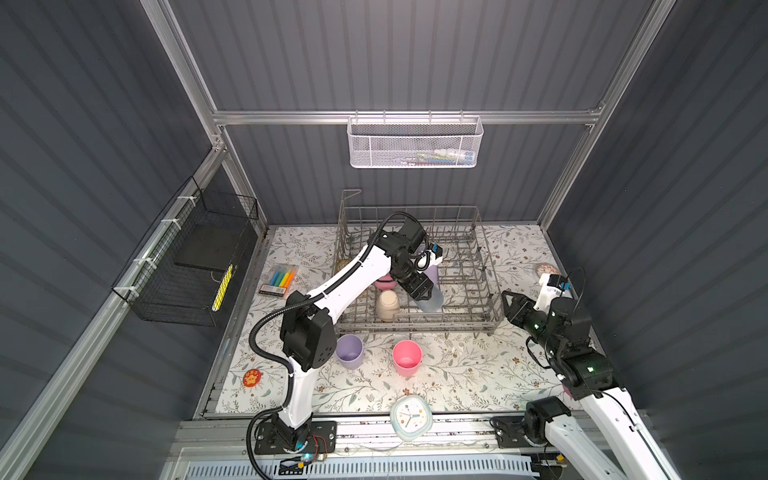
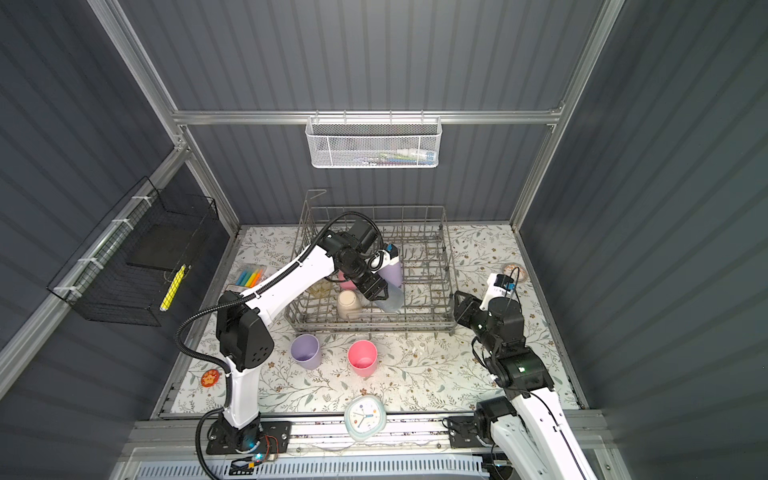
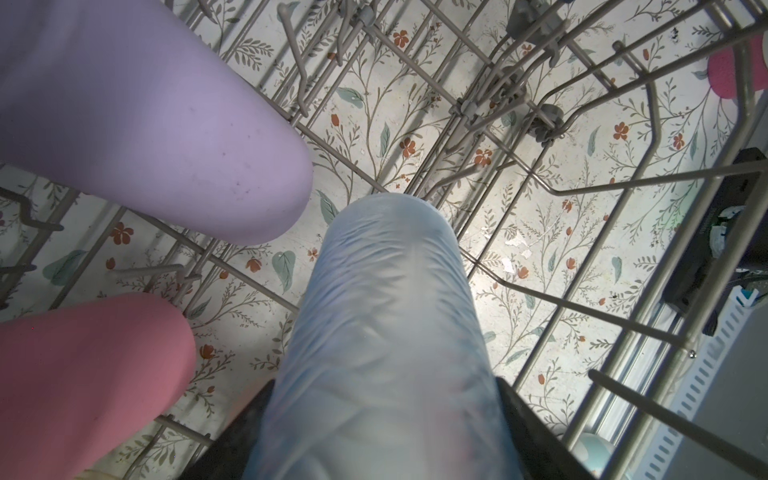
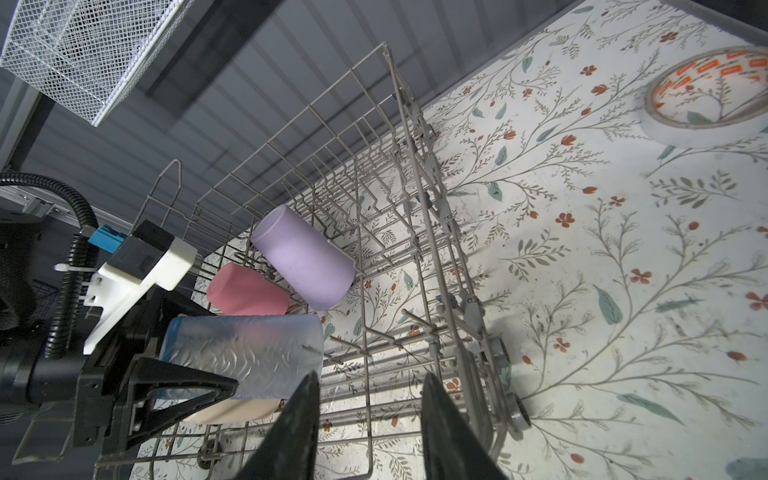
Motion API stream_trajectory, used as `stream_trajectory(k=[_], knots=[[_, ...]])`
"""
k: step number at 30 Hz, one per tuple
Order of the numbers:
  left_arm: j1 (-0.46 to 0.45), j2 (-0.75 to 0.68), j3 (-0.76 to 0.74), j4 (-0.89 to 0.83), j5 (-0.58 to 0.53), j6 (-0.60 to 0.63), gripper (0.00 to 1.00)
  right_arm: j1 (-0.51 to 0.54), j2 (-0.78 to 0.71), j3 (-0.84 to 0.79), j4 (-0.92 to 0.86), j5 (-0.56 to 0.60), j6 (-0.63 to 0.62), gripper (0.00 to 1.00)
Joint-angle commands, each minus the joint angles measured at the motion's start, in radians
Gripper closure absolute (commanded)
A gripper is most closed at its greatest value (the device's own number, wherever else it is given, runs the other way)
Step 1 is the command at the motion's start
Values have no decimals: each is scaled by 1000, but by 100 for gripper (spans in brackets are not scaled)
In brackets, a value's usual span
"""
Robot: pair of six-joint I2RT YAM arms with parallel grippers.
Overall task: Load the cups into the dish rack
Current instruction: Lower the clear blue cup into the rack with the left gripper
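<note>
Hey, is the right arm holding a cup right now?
No, the right gripper has nothing between its fingers; the blue cup is in the left gripper.

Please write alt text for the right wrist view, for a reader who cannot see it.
The left gripper holds a tall translucent blue cup inside the grey wire dish rack, next to a pink cup and a lilac cup. The right gripper, open and empty, points at the rack from outside; a tape roll lies on the floral table.

No legible text; tape roll (image 4: 702,134) print, clock face (image 1: 410,413) numerals too small to read.
</note>
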Motion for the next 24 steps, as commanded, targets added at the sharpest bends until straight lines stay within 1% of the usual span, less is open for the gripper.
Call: stream_trajectory(k=[1,8,16,20,24], knots=[[-10,19,61,-63,-48,26,36,-4,6,-9,28,-15,6,58],[-28,48,106,-96,-117,37,35,-8,27,-14,42,-32,13,58],[-65,119,194,-161,-200,58,34,-14,51,-16,58,-49,12,58],[-82,153,238,-191,-254,60,31,-16,61,-19,62,-56,12,58],[-95,180,275,-226,-296,68,26,-20,65,-23,69,-58,12,57]])
